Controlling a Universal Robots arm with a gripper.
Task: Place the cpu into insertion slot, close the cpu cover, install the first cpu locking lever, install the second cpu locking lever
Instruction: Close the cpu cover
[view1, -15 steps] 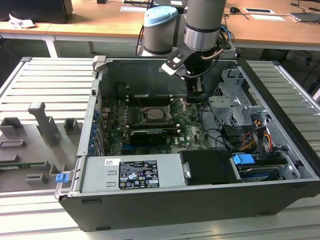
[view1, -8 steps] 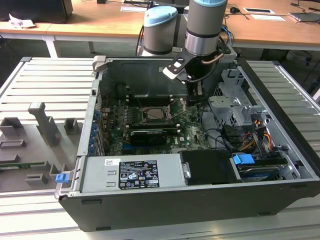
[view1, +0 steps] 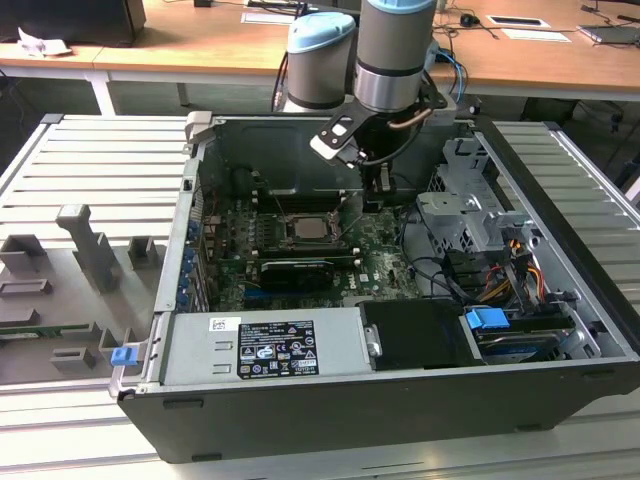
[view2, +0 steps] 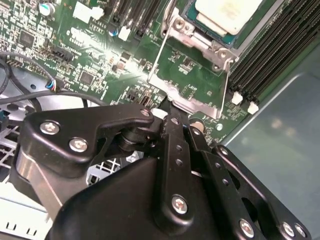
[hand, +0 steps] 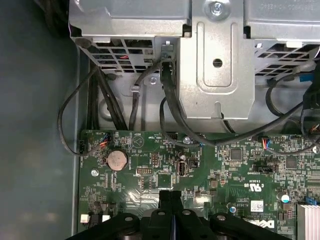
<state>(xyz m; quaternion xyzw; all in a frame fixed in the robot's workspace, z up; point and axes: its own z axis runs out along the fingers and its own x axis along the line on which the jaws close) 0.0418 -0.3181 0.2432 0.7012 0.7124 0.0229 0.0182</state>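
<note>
Hanging inside the open computer case (view1: 300, 425), the gripper (view1: 378, 200) has its fingers (hand: 164, 201) pressed together, only a thin seam between them in the first wrist view, low over the green motherboard (hand: 225, 165). Seen in the exterior view, the cpu (view1: 308, 228) lies near the gripper at about eight o'clock from it, seated face-up in the insertion slot (view2: 182, 27). In the second wrist view the cpu cover (view2: 185, 96) stands swung open off the slot toward the gripper, its free edge right at the fingertips; whether they touch it I cannot tell
</note>
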